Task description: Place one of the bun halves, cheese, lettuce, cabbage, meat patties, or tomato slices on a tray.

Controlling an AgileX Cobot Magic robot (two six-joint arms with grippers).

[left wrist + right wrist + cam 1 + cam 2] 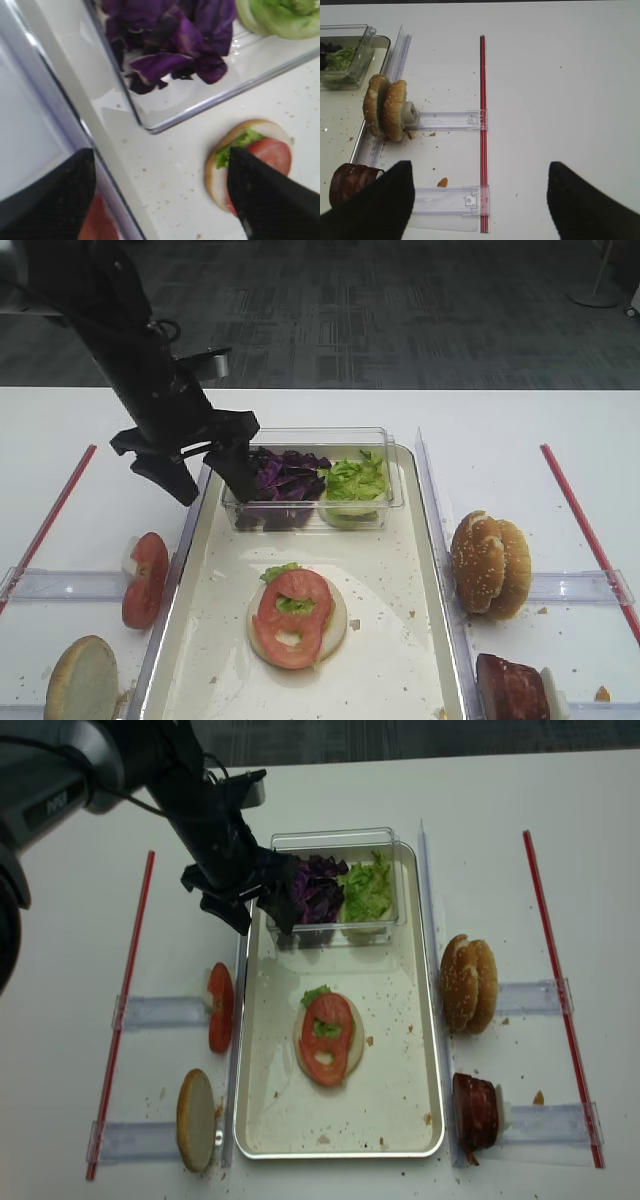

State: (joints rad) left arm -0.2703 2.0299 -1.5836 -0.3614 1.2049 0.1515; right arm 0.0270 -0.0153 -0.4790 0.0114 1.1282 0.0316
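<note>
- Your left gripper (200, 472) stands with its jaws spread wide and nothing between them. It hovers over the left rim of the tray (190, 560), at the near left corner of the clear tub (395, 502), one finger outside the rim and one against the tub's corner.
- Your right gripper (480, 200) shows only in its own wrist view: fingers well apart, empty, above bare table right of the tray.
- Done so far: a stack sits mid-tray, made of a bun half (337, 618) cut face up, a scrap of green leaf and a tomato slice (293, 617) on top.
- The cabbage (283, 475) fills the tub's left half and the lettuce (353, 478) the right half; the tub rests on the far end of the tray.
- Left to draw from, outside the tray: tomato slices (145, 580) standing on edge just left of it, another bun half (82, 680) nearer the camera, sesame bun halves (490, 564) on edge to the right, and meat patties (512, 688) at the near right.
- I judge the cabbage pick not yet begun; the wrist view is blurred, so whether the finger actually touches the tub is uncertain.
</note>
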